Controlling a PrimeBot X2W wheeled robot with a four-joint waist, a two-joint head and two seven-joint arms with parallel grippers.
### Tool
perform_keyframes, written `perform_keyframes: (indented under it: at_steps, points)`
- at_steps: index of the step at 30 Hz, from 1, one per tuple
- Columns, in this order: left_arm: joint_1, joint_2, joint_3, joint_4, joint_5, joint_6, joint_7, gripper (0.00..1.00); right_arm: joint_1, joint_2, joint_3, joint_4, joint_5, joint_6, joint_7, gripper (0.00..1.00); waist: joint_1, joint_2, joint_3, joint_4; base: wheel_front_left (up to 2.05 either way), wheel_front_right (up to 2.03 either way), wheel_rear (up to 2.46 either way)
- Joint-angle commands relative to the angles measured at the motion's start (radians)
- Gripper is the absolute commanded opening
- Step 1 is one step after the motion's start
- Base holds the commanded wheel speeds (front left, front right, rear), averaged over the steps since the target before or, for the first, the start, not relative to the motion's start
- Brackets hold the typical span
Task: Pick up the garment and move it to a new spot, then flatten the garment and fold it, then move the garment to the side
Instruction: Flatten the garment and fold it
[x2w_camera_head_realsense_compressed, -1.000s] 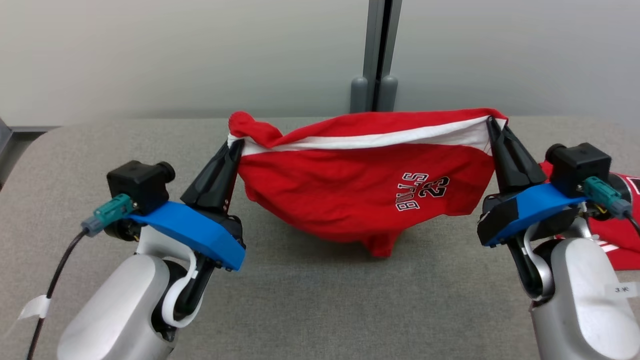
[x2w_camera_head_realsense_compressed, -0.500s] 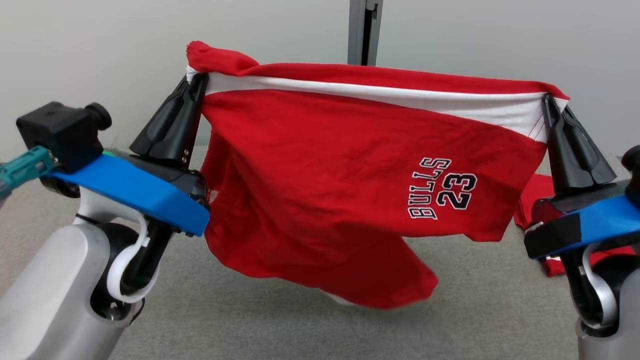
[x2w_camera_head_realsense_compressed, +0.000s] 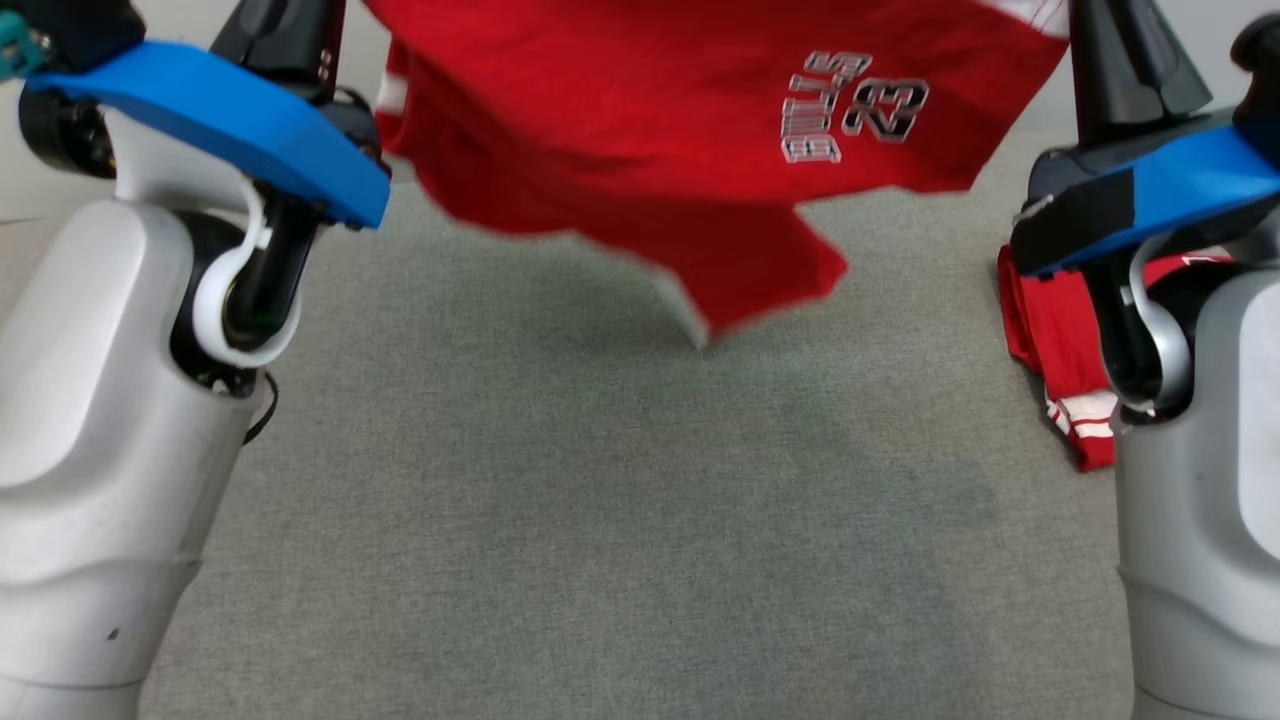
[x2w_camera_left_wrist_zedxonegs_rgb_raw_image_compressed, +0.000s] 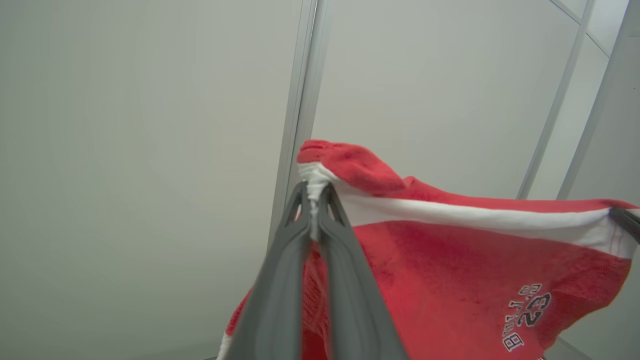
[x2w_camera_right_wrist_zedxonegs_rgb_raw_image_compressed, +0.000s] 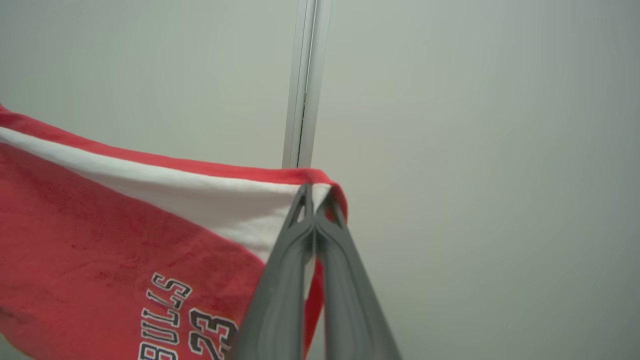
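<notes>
- Left wrist view: my left claw (x2w_camera_left_wrist_zedxonegs_rgb_raw_image_compressed: 314, 192) is pinched tight on one corner of the garment (x2w_camera_left_wrist_zedxonegs_rgb_raw_image_compressed: 450, 260), right at the white band. The rest stretches off sideways.
- Right wrist view: right claw (x2w_camera_right_wrist_zedxonegs_rgb_raw_image_compressed: 314, 195) is clamped on the opposite banded corner, jaws together on the cloth.
- Head view: the garment hangs spread between both arms, up off the grey counter (x2w_camera_head_realsense_compressed: 600, 520). I'd say the pick-up's done; setting it down at the new spot, flattening, folding and moving it aside are all left.
- Same view, hard bits: claw tips and the garment's top edge are cut off, the hem's blurry, and another red piece (x2w_camera_head_realsense_compressed: 1050, 330) sits half-hidden behind my right arm.
</notes>
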Motion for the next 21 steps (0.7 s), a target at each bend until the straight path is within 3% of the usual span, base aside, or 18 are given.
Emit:
perform_keyframes:
  at_steps: [1, 13, 21]
  points:
    - [-0.016, -0.013, 0.001, 0.031, 0.007, -0.01, -0.02, 0.0, -0.02, 0.007, -0.003, 0.025, -0.01, 0.0, -0.021, 0.0, -0.0003, -0.0004, 0.009, 0.002, 0.0, 0.0, 0.0]
    - [0.252, -0.113, -0.069, 0.174, -0.046, -0.056, -0.122, 0.0, 0.263, 0.012, 0.06, 0.141, 0.027, 0.0, -0.099, 0.0, -0.0003, -0.0004, 0.011, 0.031, 0.0, 0.0, 0.0]
    - [0.479, -0.111, -0.084, 0.111, -0.067, -0.031, -0.207, 0.0, 0.52, 0.013, 0.024, 0.024, 0.085, 0.0, -0.141, 0.0, -0.0003, -0.0004, -0.04, 0.039, 0.0, 0.0, 0.0]
